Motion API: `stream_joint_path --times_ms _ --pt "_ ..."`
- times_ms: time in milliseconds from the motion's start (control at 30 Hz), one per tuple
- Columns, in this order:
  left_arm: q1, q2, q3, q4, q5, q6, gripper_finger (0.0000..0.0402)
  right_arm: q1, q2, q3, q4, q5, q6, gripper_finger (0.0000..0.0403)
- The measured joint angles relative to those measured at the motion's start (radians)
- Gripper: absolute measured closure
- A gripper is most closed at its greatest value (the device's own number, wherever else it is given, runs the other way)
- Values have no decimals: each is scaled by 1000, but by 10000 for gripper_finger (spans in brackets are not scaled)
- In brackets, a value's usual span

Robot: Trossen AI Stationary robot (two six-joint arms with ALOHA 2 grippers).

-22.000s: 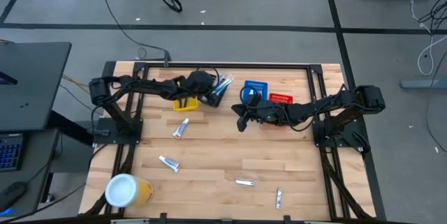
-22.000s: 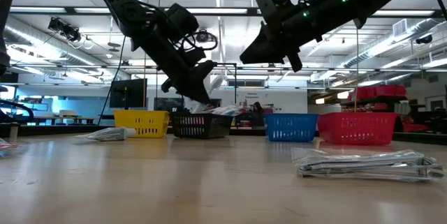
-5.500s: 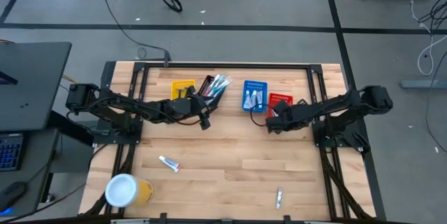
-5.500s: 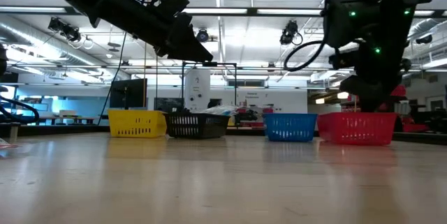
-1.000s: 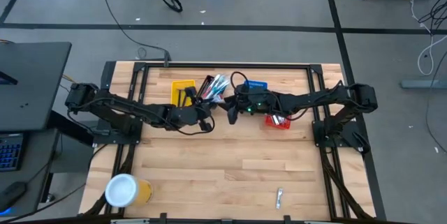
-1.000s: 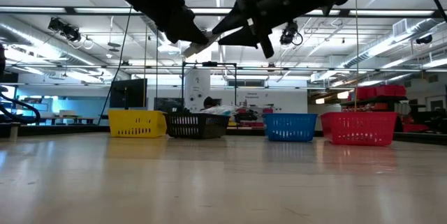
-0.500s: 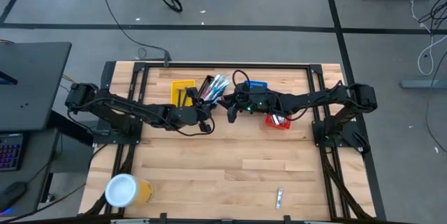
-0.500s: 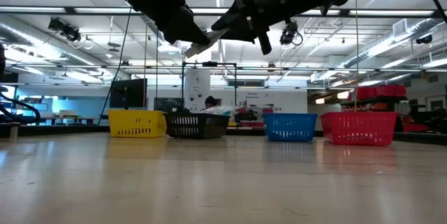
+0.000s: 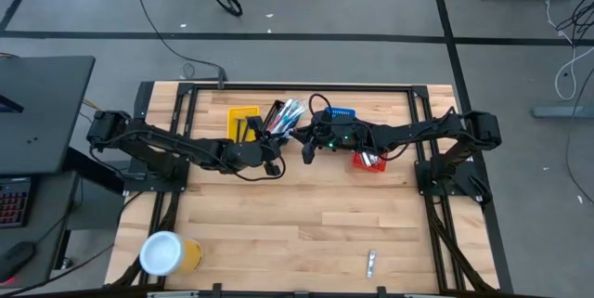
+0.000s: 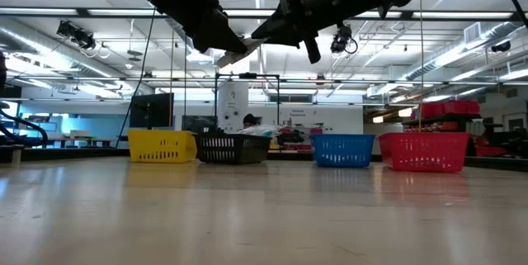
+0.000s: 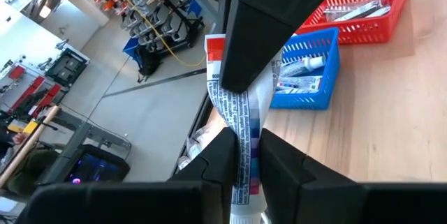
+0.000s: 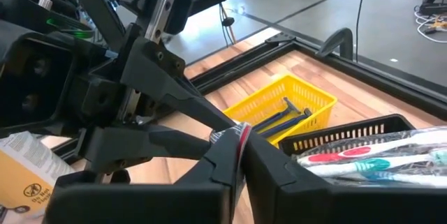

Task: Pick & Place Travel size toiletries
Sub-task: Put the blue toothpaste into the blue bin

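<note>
We see both arms meeting in the air above the middle of the table (image 9: 278, 214), a small white tube (image 11: 237, 123) passing between them. The left gripper (image 11: 243, 155) has its fingers clamped on the tube's lower, printed body, while the right gripper (image 12: 242, 155) has its fingers pressed together on the tube's flat red-edged end (the crimped tip shows between its dark fingertips in the right wrist view). The tube hangs clear of the wood, in front of the row of baskets at the far edge. There, the yellow basket (image 12: 293, 102) holds dark razors (image 12: 283, 117), the black basket (image 12: 363, 135) holds toothbrushes (image 12: 370, 155), the blue basket (image 11: 314, 77) holds more small tubes, and the red basket (image 11: 377, 8) holds silvery sachets. One sachet (image 9: 370, 263) lies alone near the front edge, and a yellow cup (image 9: 167, 253) sits at the front left corner
</note>
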Motion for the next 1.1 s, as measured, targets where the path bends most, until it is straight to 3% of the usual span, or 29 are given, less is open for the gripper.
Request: stream_joint_path --times_ms 167,433,700,867,1100 --pt "0 0 0 0 1 17 324 4 0 0 -1 3 -14 395" --pt "0 0 0 1 15 5 256 6 0 0 -20 8 -18 400" --pt "0 -1 0 1 9 -34 204 3 0 0 -195 217 -44 401" --pt "0 -1 0 1 8 -58 202 -10 -8 0 -379 405 -25 401" --pt "0 -1 0 0 9 -84 210 -5 -134 0 -686 550 88 401"
